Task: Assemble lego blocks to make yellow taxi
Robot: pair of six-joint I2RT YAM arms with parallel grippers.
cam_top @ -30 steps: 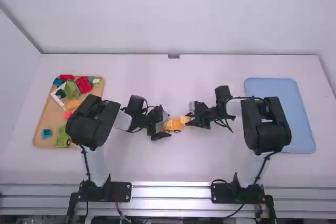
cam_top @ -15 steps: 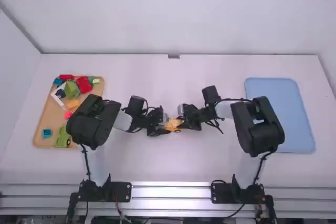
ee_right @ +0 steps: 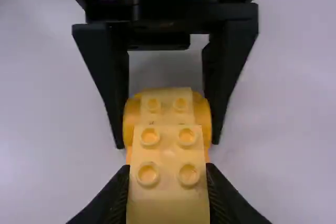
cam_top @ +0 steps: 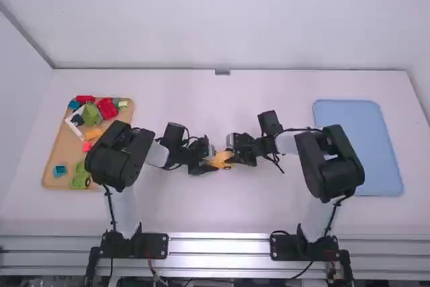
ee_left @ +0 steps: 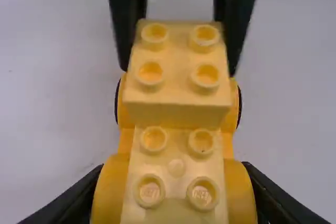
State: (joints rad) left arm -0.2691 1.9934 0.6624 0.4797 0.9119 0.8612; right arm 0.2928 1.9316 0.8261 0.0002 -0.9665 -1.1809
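Near the table's middle, my left gripper (cam_top: 209, 162) holds the yellow wheeled base (cam_top: 220, 159) from its left side, and my right gripper (cam_top: 235, 154) faces it from the right. In the left wrist view, my left gripper (ee_left: 176, 203) is shut on the wheeled base (ee_left: 176, 167), whose studded deck faces up. A yellow block (ee_left: 177, 61) with studs on top rests at the base's far half. In the right wrist view, my right gripper (ee_right: 168, 198) is shut on that yellow block (ee_right: 168, 150). The block appears over the base; full seating cannot be told.
At the left lies a wooden tray (cam_top: 54, 146) with red, green, blue and orange pieces. A blue tray (cam_top: 359, 146) lies at the right, beside the right arm.
My right gripper has moved left with the yellow block, from beside the wheeled base to over its right part. The left arm has stayed nearly still.
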